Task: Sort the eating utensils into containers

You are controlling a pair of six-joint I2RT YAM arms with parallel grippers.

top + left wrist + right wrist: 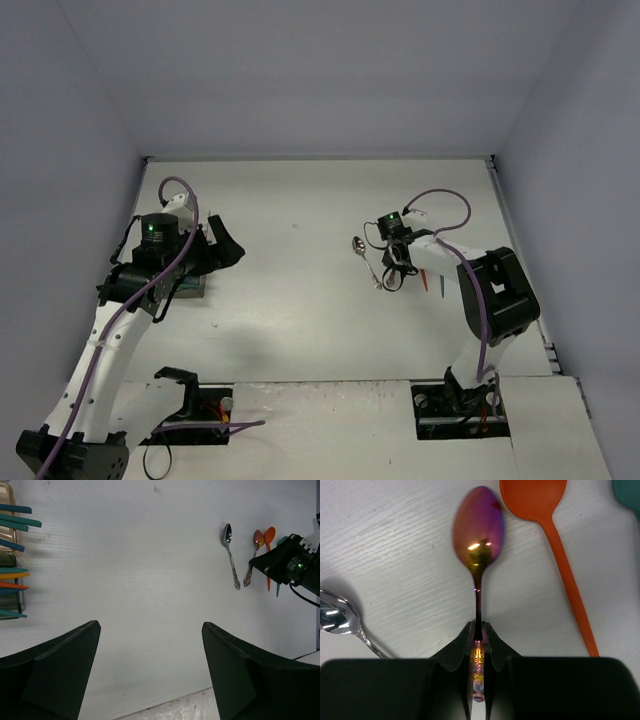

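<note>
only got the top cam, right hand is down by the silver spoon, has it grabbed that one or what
Observer: No. The right wrist view shows the right hand shut on the handle of an iridescent spoon. The silver spoon lies free beside it.
Operator: anything else crowding it
Observer: An orange spoon lies on the iridescent spoon's other side, their bowls close together.
Operator: whats in the box under the left arm
Observer: The left wrist view shows teal and orange utensils lying in the clear box.
</note>
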